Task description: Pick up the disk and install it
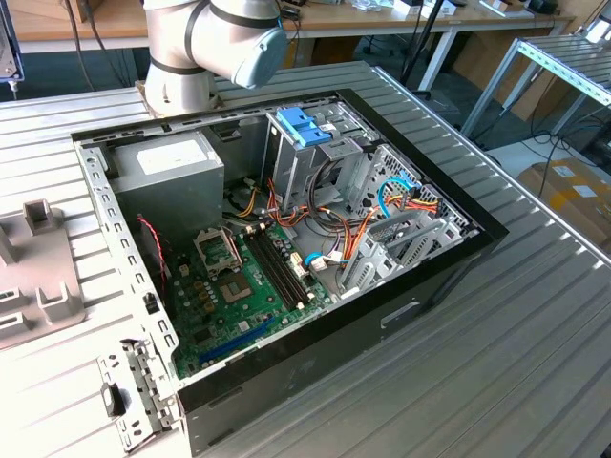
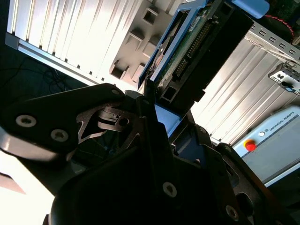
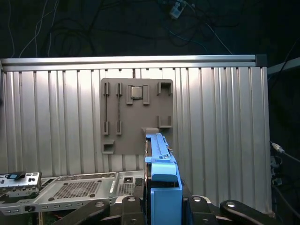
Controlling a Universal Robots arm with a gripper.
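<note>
While the end effector (image 3: 163, 208) is clamped on it from both sides, the disk (image 3: 159, 154) stands edge-on between the 2 fingers, and we see its blue rail in the first wrist view. The second wrist view shows us its green circuit-board face. Behind it lies the ribbed bench (image 3: 56, 117), carrying a grey fixture plate (image 3: 136, 117). In the exterior view we find the open computer case (image 1: 401, 315) mid-frame, its drive cage (image 1: 301, 124) with light-blue handles at upper centre, the power-supply box (image 1: 167, 172) left of that, and the arm (image 1: 210, 38) at the top.
</note>
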